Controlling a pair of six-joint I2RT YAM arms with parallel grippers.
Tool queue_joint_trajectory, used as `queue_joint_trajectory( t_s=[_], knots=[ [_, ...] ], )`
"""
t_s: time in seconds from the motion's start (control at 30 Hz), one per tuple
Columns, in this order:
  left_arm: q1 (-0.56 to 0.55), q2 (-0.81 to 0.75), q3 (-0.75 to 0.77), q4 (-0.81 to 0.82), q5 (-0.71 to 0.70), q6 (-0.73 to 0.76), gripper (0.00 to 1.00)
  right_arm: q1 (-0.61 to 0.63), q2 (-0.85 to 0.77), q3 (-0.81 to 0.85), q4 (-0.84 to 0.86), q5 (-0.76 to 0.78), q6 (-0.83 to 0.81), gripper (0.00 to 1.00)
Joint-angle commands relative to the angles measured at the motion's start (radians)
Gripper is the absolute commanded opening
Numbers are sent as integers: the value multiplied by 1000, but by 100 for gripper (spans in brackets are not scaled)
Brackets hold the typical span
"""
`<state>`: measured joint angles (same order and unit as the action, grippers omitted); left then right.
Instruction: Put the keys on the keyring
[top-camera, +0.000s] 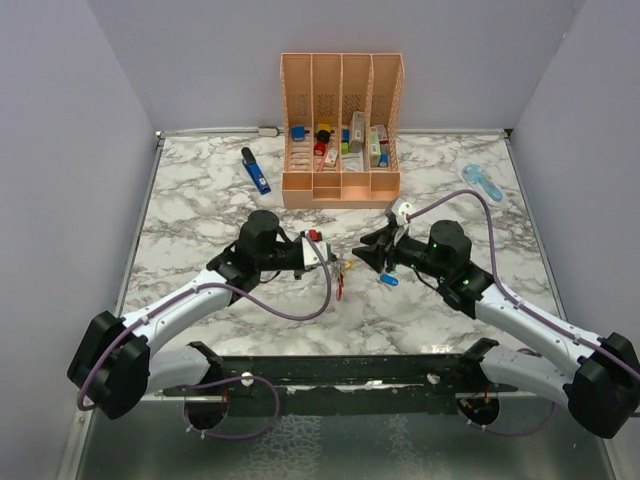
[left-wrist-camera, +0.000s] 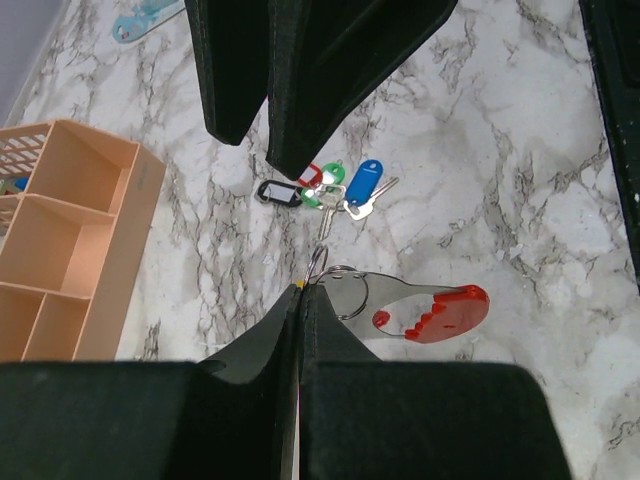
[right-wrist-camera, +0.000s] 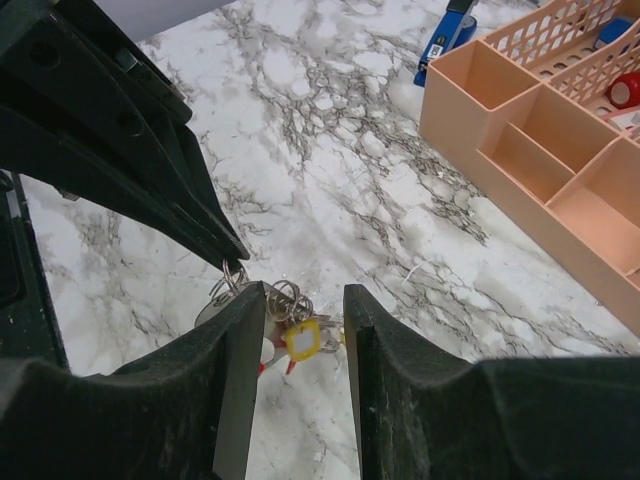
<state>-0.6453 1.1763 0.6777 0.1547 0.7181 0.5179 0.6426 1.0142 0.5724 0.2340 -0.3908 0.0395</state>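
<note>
The keyring (left-wrist-camera: 432, 306), an oval loop of grey-white and red, hangs from a silver split ring pinched in my left gripper (left-wrist-camera: 302, 290), which is shut on it. In the top view the keyring (top-camera: 341, 284) hangs well above the table. A yellow-tagged key (right-wrist-camera: 303, 338) and several split rings hang with it, showing between the fingers of my open right gripper (right-wrist-camera: 305, 300). I cannot tell whether those fingers touch it. A bunch of keys (left-wrist-camera: 330, 188) with black, red, green and blue tags lies on the marble under the right gripper (top-camera: 368, 256).
A peach desk organiser (top-camera: 342, 185) with small items stands at the back centre. A blue pen-like tool (top-camera: 256, 172) lies to its left and a pale blue gadget (top-camera: 483, 182) at the far right. Grey walls close in both sides.
</note>
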Motion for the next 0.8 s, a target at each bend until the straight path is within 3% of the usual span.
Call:
queue_joint_trajectory(
  t_s=[0.0, 0.23, 0.47, 0.77],
  knots=[
    [3, -48, -30, 124, 59, -131, 0, 8, -40, -3, -35, -13, -13, 37],
    [3, -100, -120, 241, 78, -215, 0, 7, -65, -8, -79, 1, 14, 38],
    [3, -151, -203, 231, -34, 60, 0, 7, -67, -43, -87, 6, 61, 38],
    [1, -196, -341, 435, -124, 312, 0, 8, -25, -37, -108, -2, 63, 37]
  ],
)
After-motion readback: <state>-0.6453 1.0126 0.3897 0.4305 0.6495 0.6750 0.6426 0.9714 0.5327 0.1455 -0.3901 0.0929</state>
